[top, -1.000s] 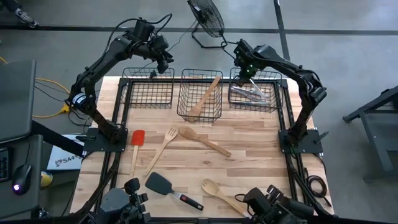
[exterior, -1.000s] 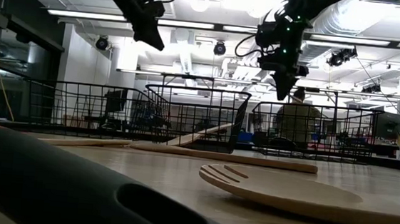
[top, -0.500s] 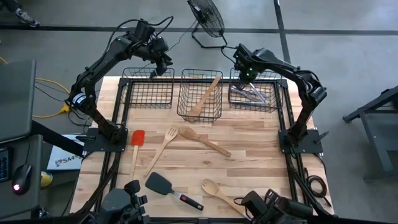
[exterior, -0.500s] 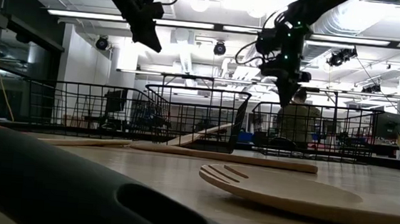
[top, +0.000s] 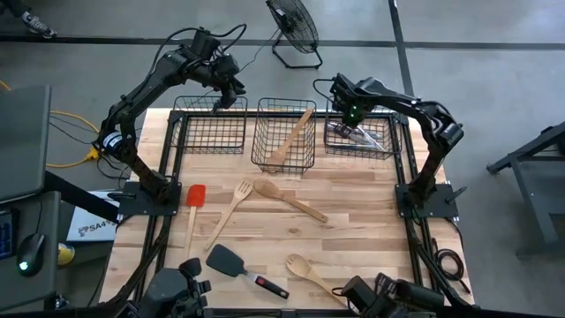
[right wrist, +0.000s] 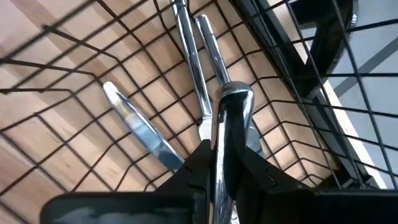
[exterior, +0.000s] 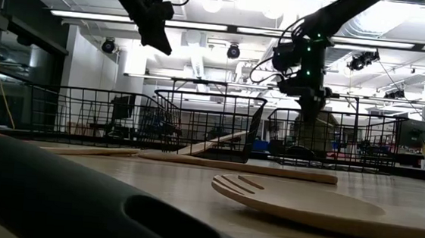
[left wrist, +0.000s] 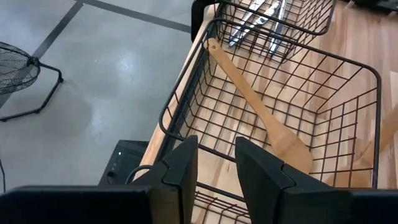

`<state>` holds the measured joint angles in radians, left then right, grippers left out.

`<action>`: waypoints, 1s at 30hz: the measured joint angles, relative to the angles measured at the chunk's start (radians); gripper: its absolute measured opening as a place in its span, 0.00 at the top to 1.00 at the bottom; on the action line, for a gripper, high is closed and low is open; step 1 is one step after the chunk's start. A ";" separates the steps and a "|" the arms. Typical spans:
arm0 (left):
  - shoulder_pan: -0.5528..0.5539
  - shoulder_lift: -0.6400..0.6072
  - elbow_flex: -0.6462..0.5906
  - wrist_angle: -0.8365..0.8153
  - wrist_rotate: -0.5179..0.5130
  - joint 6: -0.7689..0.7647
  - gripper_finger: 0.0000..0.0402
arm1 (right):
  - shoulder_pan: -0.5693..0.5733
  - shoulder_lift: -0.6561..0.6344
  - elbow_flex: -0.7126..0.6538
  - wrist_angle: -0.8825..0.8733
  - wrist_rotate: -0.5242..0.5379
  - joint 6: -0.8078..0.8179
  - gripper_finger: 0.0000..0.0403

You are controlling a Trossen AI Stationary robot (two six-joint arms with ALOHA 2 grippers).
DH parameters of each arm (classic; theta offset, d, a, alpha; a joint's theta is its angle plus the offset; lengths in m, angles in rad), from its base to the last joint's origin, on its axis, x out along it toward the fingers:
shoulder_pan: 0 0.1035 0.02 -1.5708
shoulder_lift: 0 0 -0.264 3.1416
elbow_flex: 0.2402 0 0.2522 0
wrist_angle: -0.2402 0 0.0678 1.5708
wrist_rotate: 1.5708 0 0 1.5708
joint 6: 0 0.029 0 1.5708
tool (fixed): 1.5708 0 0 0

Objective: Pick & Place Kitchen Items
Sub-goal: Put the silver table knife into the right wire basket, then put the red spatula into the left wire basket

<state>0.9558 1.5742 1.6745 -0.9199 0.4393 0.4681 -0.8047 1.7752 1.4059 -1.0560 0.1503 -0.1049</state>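
Right gripper (top: 351, 117): above the right-hand wire basket (top: 387, 146), near its back left corner; its fingers (right wrist: 249, 165) are clamped on the handle of a silver metal utensil (right wrist: 227, 118), which hangs over the cutlery lying below.
Cutlery in the right basket (right wrist: 186, 46): several silver pieces rest on the mesh floor, one a flat blade (right wrist: 140, 134); what kind the held piece is, I cannot quite make out.
Left gripper (top: 228, 92): raised over the back edge of the left-hand wire basket (top: 190, 141); its fingers (left wrist: 186, 165) stand a little apart with nothing between them.
Middle basket (top: 265, 159): holds one pale wooden spatula (top: 292, 139), leaning with its handle on the back rim.
Table (top: 371, 221), front of the baskets: a red-headed spatula (top: 194, 201), a wooden fork (top: 234, 205), and a long wooden spoon (top: 287, 200) lie side by side but apart.
Nearer the front edge: a black turner (top: 238, 265) and a slotted wooden spoon (top: 311, 275).
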 joint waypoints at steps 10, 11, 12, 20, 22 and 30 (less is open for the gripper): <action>0.000 0.000 0.000 0.002 0.000 0.010 0.74 | 0.000 0.000 -0.076 0.047 0.007 -0.088 0.91; 0.000 0.000 0.000 0.002 0.000 0.010 0.74 | 0.000 0.000 -0.081 0.048 0.007 -0.099 0.91; 0.000 0.000 0.000 0.002 0.000 0.010 0.74 | 0.000 0.000 -0.083 0.046 0.005 -0.108 0.91; 0.000 0.000 0.000 0.003 0.000 0.008 0.74 | 0.000 0.000 -0.083 0.049 -0.021 -0.110 0.85; 0.000 0.000 0.000 0.002 0.000 0.007 0.74 | 0.000 0.000 -0.083 0.051 -0.022 -0.108 0.83; 0.000 0.000 0.000 0.001 0.000 0.002 0.74 | 0.003 0.000 -0.081 0.050 -0.022 -0.082 0.75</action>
<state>0.9558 1.5742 1.6745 -0.9188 0.4392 0.4700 -0.8014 1.7752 1.3253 -1.0061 0.1284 -0.1873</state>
